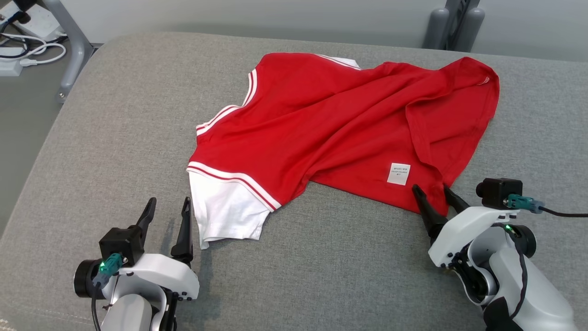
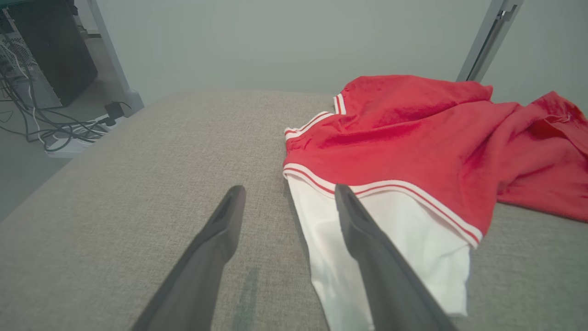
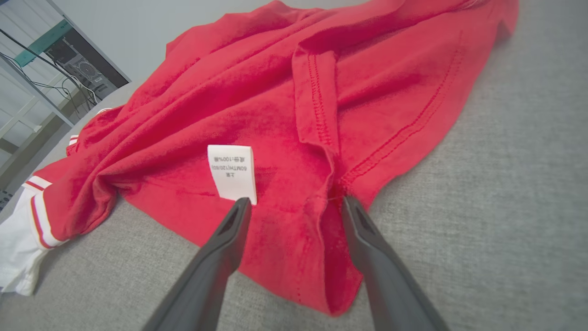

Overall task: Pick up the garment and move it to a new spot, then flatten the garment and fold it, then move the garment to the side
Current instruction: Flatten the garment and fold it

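A rumpled red garment [image 1: 330, 124] lies mid-way across the grey fabric surface [image 1: 115, 138]. Both pincers gape: the left gripper [image 1: 168, 202] beside its white sleeve [image 1: 225, 211], the right gripper [image 1: 431, 188] astride its near hem [image 1: 367, 193]. Cables [image 1: 27, 50] litter the floor [image 1: 23, 105], far left.

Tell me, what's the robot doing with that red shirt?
The red shirt lies crumpled on the grey cushion. The robot's left gripper is open by the white sleeve, and its right gripper is open at the near hem, beside the white label. Neither is holding it right now, and flattening and folding haven't started.
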Robot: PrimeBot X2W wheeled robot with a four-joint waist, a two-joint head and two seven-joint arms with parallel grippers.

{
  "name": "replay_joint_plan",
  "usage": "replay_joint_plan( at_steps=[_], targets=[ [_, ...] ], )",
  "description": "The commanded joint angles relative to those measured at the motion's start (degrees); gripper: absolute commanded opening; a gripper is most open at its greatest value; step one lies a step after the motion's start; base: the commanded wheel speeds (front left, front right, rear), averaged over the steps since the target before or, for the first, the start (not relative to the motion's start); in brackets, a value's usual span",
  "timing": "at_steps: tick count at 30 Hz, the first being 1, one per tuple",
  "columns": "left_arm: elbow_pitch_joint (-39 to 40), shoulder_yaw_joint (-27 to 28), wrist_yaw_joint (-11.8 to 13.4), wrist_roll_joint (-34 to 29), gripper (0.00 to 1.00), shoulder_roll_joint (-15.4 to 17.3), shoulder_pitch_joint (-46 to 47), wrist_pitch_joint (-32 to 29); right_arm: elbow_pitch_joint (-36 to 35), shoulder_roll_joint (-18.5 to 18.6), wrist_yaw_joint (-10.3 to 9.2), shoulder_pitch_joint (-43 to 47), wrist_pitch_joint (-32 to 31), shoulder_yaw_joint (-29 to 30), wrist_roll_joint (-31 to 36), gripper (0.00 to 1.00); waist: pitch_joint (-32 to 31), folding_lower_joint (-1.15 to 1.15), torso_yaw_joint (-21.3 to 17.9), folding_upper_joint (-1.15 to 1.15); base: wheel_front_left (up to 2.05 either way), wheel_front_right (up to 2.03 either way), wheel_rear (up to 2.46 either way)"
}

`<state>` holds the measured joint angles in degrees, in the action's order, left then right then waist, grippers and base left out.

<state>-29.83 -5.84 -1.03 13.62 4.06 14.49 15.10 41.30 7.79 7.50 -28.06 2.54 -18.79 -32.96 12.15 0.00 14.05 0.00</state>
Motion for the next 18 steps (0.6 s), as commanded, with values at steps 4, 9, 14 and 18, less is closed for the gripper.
replay_joint_plan(
  at_steps=[4, 9, 14, 18],
  targets=[
    [-0.99, 0.38, -0.53, -0.58, 1.00, -0.14, 1.03, 0.08, 0.73, 0.95, -0.03, -0.92, 2.09, -1.02, -0.37, 0.00, -0.07, 0.00, 0.25, 0.00, 0.00, 0.00, 0.00],
    [-1.92, 0.56, -0.99, -0.76, 1.00, -0.17, 0.78, 0.08, 1.05, 1.13, -0.03, -0.27, 4.83, -0.78, -0.46, 0.00, -0.58, 0.00, 0.11, 0.00, 0.00, 0.00, 0.00],
    [-3.82, 1.01, -1.67, -0.10, 1.00, -0.05, -1.00, 0.07, -0.62, 0.80, -0.03, 1.78, 8.48, -1.39, -0.90, 0.00, -1.73, 0.00, -0.74, 0.00, 0.00, 0.00, 0.00],
    [-5.25, 0.89, -2.88, 1.22, 1.00, -0.04, -1.97, 0.07, -3.04, 1.21, -0.03, 3.93, 10.43, -2.23, -1.09, 0.00, -2.54, 0.00, -1.40, 0.00, 0.00, 0.00, 0.00]
  ],
)
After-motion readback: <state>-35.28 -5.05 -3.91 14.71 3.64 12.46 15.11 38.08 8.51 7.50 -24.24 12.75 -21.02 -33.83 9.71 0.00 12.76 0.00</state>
